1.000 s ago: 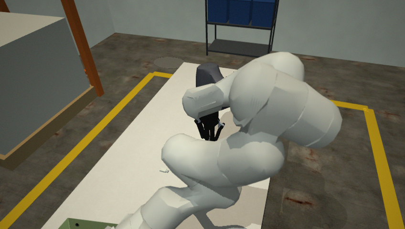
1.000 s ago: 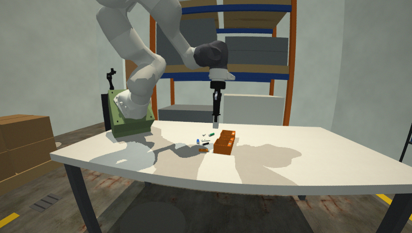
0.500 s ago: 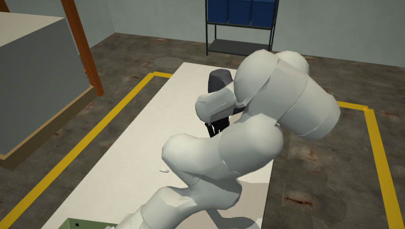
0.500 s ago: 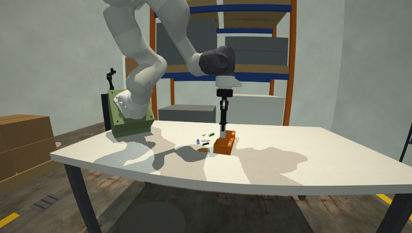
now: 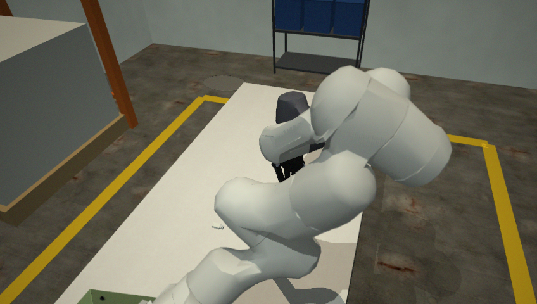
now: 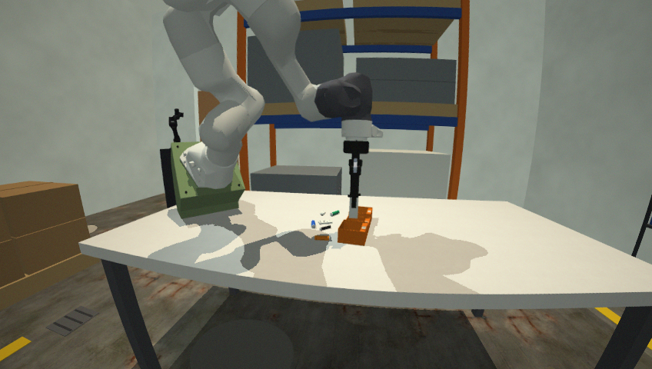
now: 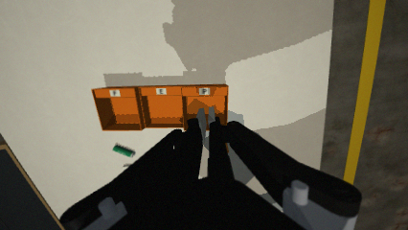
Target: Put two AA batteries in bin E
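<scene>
A row of three orange bins stands on the white table. The middle bin bears the label E and looks empty. My gripper is shut with nothing visible between its fingers; its tips hang low over the right-hand bin in the wrist view. A green battery-like cylinder lies on the table beside the bins. A blue one and an orange one lie nearby. In the top view the arm hides the bins and most of the gripper.
A small black part and small white parts lie among the cylinders. The arm's green base block stands at the table's far left. The table edge and a yellow floor line are to the right of the bins.
</scene>
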Action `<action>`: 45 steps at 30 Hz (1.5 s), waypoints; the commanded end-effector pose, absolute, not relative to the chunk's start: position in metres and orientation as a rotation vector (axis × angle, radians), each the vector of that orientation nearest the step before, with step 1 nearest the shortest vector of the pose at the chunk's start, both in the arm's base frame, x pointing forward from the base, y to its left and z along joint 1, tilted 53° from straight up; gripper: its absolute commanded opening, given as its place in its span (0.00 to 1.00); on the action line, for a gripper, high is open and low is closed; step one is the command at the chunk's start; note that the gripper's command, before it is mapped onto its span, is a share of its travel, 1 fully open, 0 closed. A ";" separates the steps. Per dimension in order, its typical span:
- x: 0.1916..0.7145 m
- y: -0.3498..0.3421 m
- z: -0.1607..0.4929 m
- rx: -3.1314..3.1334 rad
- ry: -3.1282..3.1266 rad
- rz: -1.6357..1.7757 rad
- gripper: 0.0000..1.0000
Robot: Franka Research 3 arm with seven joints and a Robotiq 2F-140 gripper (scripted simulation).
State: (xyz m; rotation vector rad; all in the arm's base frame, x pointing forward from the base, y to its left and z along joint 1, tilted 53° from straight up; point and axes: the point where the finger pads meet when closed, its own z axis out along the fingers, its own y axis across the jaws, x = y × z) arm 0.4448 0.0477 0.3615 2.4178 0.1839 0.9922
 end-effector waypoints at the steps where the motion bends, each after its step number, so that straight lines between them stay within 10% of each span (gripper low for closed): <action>1: 0.448 0.048 0.360 2.418 0.196 0.993 0.05; 45: 0.487 0.025 0.326 2.418 0.196 0.993 0.05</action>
